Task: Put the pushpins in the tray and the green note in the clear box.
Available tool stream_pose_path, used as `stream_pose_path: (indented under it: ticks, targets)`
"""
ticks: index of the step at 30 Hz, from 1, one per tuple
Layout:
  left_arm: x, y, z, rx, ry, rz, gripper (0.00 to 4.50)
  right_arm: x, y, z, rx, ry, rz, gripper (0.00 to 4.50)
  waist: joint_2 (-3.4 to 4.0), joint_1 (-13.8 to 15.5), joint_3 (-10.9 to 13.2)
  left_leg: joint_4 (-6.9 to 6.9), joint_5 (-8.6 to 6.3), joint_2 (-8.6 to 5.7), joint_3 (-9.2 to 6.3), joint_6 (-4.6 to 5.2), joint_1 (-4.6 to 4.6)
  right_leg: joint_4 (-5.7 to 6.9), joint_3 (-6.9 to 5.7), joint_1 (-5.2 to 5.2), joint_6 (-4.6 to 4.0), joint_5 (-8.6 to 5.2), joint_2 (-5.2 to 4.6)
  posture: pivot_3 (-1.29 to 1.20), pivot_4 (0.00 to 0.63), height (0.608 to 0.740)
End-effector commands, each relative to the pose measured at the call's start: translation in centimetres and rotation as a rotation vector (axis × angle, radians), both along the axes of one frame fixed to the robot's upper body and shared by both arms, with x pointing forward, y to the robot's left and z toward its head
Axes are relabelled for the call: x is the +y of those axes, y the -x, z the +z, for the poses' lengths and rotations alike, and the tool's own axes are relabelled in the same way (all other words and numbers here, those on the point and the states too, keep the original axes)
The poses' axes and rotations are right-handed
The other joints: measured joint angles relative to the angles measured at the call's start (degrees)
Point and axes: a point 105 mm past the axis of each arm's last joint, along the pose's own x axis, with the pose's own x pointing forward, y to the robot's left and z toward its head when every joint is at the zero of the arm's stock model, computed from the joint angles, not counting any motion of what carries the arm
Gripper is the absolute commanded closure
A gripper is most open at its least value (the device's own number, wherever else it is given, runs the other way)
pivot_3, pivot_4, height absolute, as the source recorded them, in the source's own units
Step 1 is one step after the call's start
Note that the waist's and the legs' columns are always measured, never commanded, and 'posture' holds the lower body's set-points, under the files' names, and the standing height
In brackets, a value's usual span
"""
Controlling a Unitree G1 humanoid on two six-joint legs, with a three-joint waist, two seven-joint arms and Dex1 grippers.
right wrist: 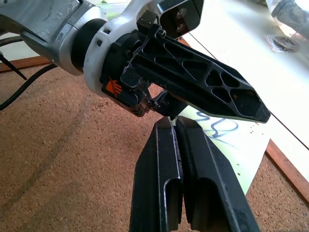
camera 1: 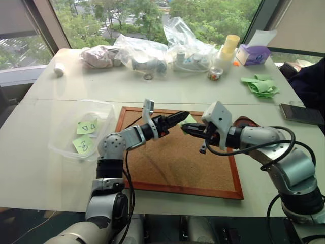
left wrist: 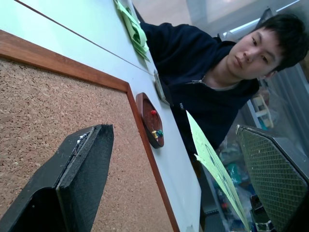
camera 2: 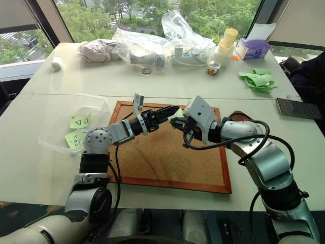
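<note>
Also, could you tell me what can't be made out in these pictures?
- Green note: marks, right wrist view, partly covered by left gripper and right gripper.
- Tray: head views, mostly behind the right arm.
- Pushpins: left wrist view, too small to count.

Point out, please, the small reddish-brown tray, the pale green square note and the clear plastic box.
Small reddish-brown tray [left wrist: 146, 116]: left wrist view, bare inner floor.
Pale green square note [right wrist: 241, 145]: right wrist view, blank lower part.
Clear plastic box [camera 1: 104, 109]: left eye view, far right wall.
</note>
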Motion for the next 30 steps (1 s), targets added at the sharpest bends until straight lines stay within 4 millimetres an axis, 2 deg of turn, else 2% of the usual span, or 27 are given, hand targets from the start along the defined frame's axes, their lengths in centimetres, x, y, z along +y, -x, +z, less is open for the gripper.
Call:
stream_pose_path:
  ticks: [1, 7, 8, 12, 15, 20, 23, 28, 30]
  targets:
    - [-0.4, 0.6, 0.7, -0.007, 0.029, -0.035, 1.31, 0.3, 0.5, 1.2, -0.052, -0.006, 0.020, 4.50, 0.00, 0.0, 0.0, 0.00, 0.00, 0.00, 0.00, 0.00, 0.00, 0.00, 0.00, 0.00, 0.00, 0.00, 0.00, 0.00, 0.150, 0.740]
    - [0.2, 0.5, 0.7, -0.022, -0.005, -0.034, 4.37, 0.1, 0.2, 1.3, -0.059, -0.004, 0.006, 4.50, 0.00, -0.1, 0.0, 0.00, 0.00, 0.00, 0.00, -0.01, 0.00, 0.00, 0.00, -0.01, 0.00, 0.00, 0.00, 0.00, 0.150, 0.740]
    - [0.4, 0.4, 0.6, -0.029, -0.020, -0.027, 4.48, 0.0, 0.2, 1.4, -0.062, -0.004, 0.002, 4.50, 0.00, -0.1, 0.0, 0.00, 0.00, 0.00, 0.00, -0.01, 0.00, 0.00, 0.00, -0.01, 0.00, 0.00, 0.00, 0.00, 0.150, 0.740]
    - [1.4, 0.1, 0.2, -0.122, -0.137, -0.006, 4.48, -0.9, -0.1, 2.2, -0.083, -0.012, -0.031, 4.50, 0.00, -0.1, 0.0, -0.01, 0.01, 0.00, 0.01, -0.02, 0.00, 0.01, 0.00, -0.01, 0.00, 0.00, 0.01, 0.00, 0.150, 0.740]
    - [2.3, -0.3, -0.8, -0.225, -0.277, 0.023, 4.48, -2.2, -0.2, 3.1, -0.096, -0.026, -0.070, 4.50, 0.00, -0.1, 0.0, -0.01, 0.01, 0.00, 0.03, -0.03, 0.00, 0.00, 0.00, -0.01, 0.00, 0.00, 0.01, 0.00, 0.150, 0.740]
    - [3.9, -0.7, -1.5, -0.351, -0.389, 0.061, 4.48, -7.0, -0.9, 5.2, -0.106, -0.147, -0.262, 4.50, 0.00, 0.4, 0.0, -0.01, 0.01, 0.00, 0.03, -0.02, -0.01, -0.02, -0.01, -0.01, -0.01, 0.00, 0.00, 0.00, 0.150, 0.740]
    - [4.2, -0.6, -0.8, -0.400, -0.381, 0.065, 4.48, -10.2, -1.5, 4.3, -0.068, -0.191, -0.397, 4.50, 0.00, 0.9, 0.0, -0.01, 0.01, 0.01, 0.03, -0.02, 0.00, -0.02, -0.01, -0.01, -0.01, 0.00, 0.00, 0.00, 0.150, 0.740]
    - [4.2, -0.1, 0.6, -0.485, -0.369, 0.049, 4.48, -15.4, -2.8, 0.2, 0.014, -0.155, -0.629, 4.50, 0.01, 1.1, 0.0, -0.02, 0.01, 0.00, 0.05, -0.01, -0.01, -0.02, 0.00, -0.02, -0.01, 0.00, -0.01, 0.00, 0.150, 0.740]
    - [4.1, 0.1, 1.0, -0.498, -0.357, 0.044, 4.48, -16.8, -3.4, -1.2, 0.038, -0.150, -0.696, 4.50, 0.01, 1.1, 0.0, -0.01, 0.01, 0.00, 0.06, -0.01, 0.00, 0.00, -0.01, -0.02, -0.01, 0.00, -0.01, 0.00, 0.150, 0.740]
